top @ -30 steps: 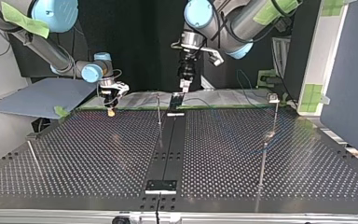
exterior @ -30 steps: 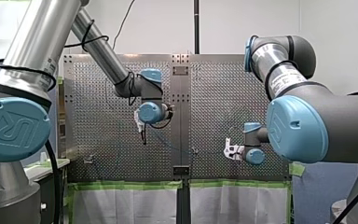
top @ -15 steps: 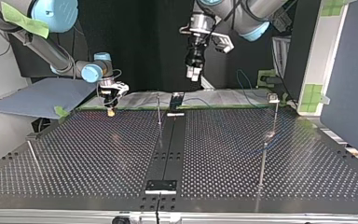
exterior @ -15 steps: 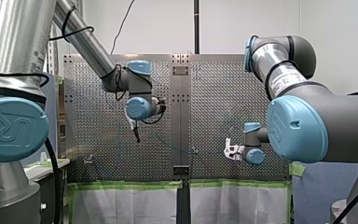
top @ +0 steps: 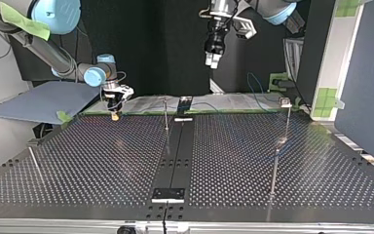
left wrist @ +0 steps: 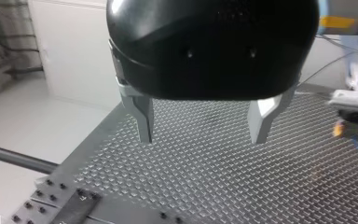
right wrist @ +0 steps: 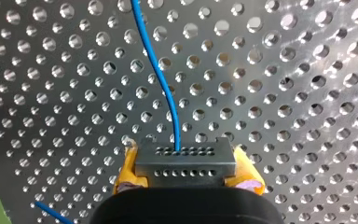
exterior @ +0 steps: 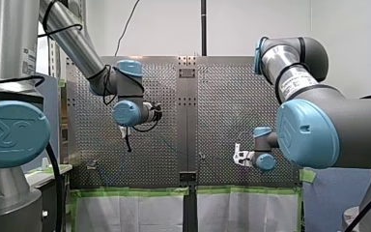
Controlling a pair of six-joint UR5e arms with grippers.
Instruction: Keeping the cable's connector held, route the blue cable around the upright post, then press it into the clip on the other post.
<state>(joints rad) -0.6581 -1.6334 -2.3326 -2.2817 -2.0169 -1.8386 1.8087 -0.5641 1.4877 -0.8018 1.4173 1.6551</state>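
My right gripper (right wrist: 186, 173) is shut on a small grey connector (right wrist: 185, 160), clamped between its yellow pads (right wrist: 127, 169). A thin blue cable (right wrist: 161, 70) leaves the connector and runs ahead over the perforated plate. In the top view my right gripper (top: 114, 115) hangs low at the table's far left edge. My left gripper (left wrist: 203, 135) is open and holds nothing; its metal fingers (left wrist: 142, 116) stand wide apart, high above the table (top: 212, 61). A thin upright post (top: 166, 114) stands near the centre strip. Another post with a clip on top (top: 286, 103) stands at the top view's right.
A dark centre strip (top: 177, 156) runs across the perforated table (top: 92, 165). A further thin post (top: 274, 170) stands nearer the camera at the top view's right, and a short rod (top: 34, 163) at its left. Green tape (exterior: 125, 192) lines the table's edge in the front view.
My left arm has lifted away from the centre strip, toward the front view's left and the top view's upper right. My right gripper has stayed put, still shut on the connector.
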